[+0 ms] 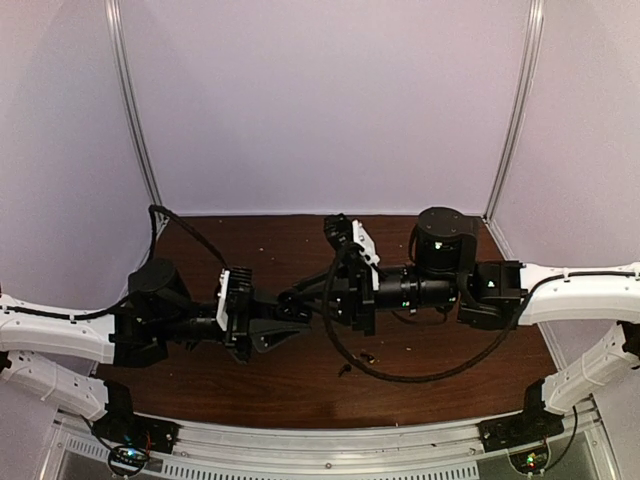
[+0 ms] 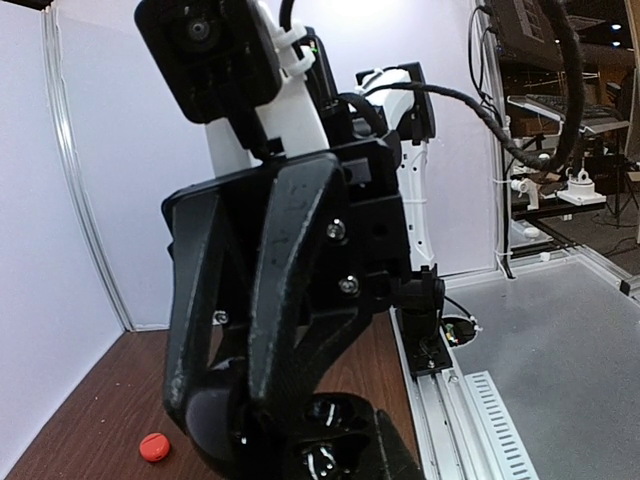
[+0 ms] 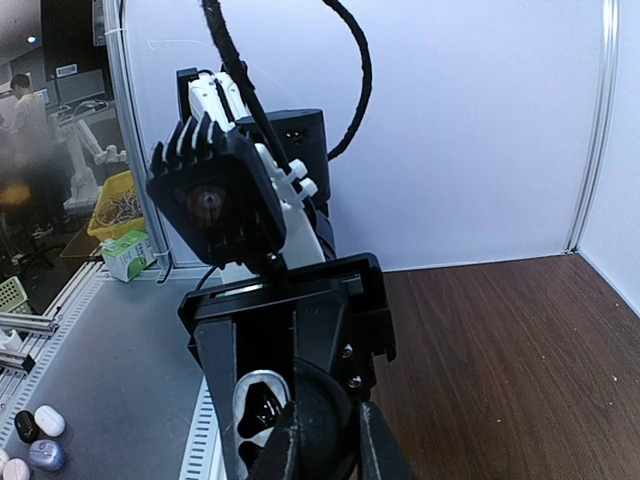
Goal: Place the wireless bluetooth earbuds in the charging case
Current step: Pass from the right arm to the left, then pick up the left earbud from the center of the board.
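White panels enclose a dark wooden surface (image 1: 450,385). From the overhead camera I see both arms stretched inward, so that the left end effector (image 1: 295,320) and the right end effector (image 1: 312,300) meet tip to tip over the middle of the surface. From above, black fingers hide whatever sits between them. Two tiny specks (image 1: 368,356) lie on the wood a little nearer the bases, too small to name.

The right wrist camera shows more. Its own fingers pinch a glossy black, rounded charging case (image 3: 312,400), with the left arm's housing right behind it. The left end effector's fingers stand a little apart, with the case between them. Only this view catches small rounded pieces (image 3: 38,425), black, white and bluish, on a grey deck beyond the surface's edge.

The left wrist camera alone shows a red-orange earbud (image 2: 152,447) lying on the wood, apart from both end effectors and outside the case.
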